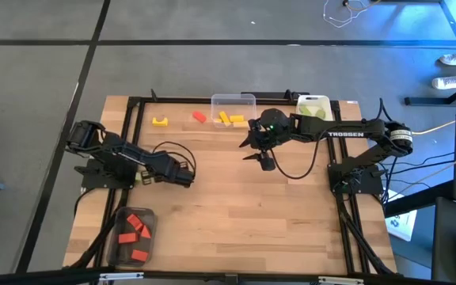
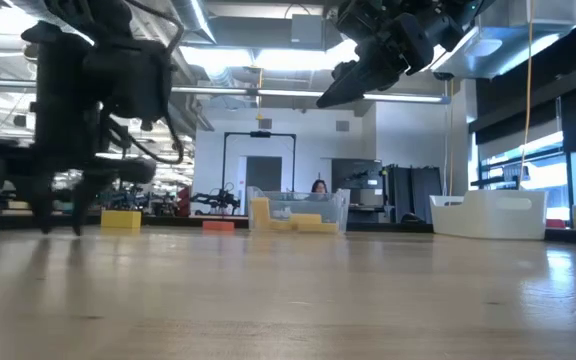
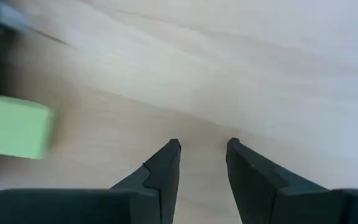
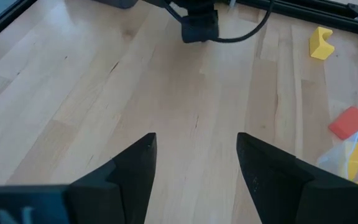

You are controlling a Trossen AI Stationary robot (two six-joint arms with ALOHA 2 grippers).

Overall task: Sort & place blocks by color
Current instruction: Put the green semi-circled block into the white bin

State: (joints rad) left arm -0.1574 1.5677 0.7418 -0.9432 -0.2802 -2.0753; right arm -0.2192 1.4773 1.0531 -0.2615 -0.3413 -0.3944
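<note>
Both claws gape empty: left (image 3: 202, 152), right (image 4: 196, 149); green block (image 3: 11, 126) cut off.

We see bright ceiling strips (image 2: 268, 55) glaring in the low view; the bench (image 1: 236, 206) is evenly lit, and a green block (image 3: 11, 127) looks blurred.

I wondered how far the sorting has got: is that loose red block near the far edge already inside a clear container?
No: in the high view the red block lies on the bare table, left of the clear container holding yellow blocks.

Blocks (image 1: 134, 233) in container (image 1: 153, 223), front-left corner.
</note>
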